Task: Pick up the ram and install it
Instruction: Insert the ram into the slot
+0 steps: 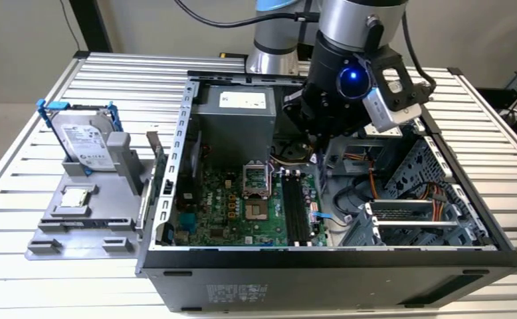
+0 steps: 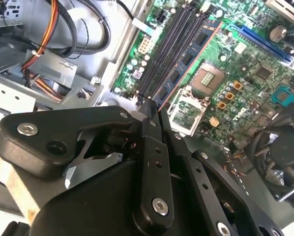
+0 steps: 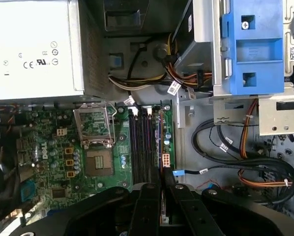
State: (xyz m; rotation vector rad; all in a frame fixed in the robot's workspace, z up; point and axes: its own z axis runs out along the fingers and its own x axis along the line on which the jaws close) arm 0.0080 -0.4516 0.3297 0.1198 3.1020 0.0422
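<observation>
One ram [image 2: 186,61] is in the jaws right now. In the second wrist view you can see the two fingertips [image 2: 149,110] pinched close together on its near end, almost fully closed, with just the thin board between them. The stick runs out from the tips, bluish board with its black chips facing the camera.

It sits lengthwise along the slots [image 2: 164,56], on the side nearest the CPU socket [image 2: 206,78]. You can't tell from these views whether its edge is touching a slot or sitting just above it.

In the exterior view the arm [image 1: 356,26] reaches down into the open case [image 1: 329,259], with the wrist at the far end of the slots, just beside the power supply [image 1: 232,116]. The case stands on the slatted counter [image 1: 28,292].

On the exterior view's left, well apart from the jaws, a grey fixture [image 1: 72,232] sits beside the case. It holds the hard drive [image 1: 88,143] upright in blue rails, and the processor [image 1: 75,197] lies flat in front of it.

In the first wrist view, orange and black cables [image 3: 265,177] loop beside the board, under a blue bracket [image 3: 248,49].
</observation>
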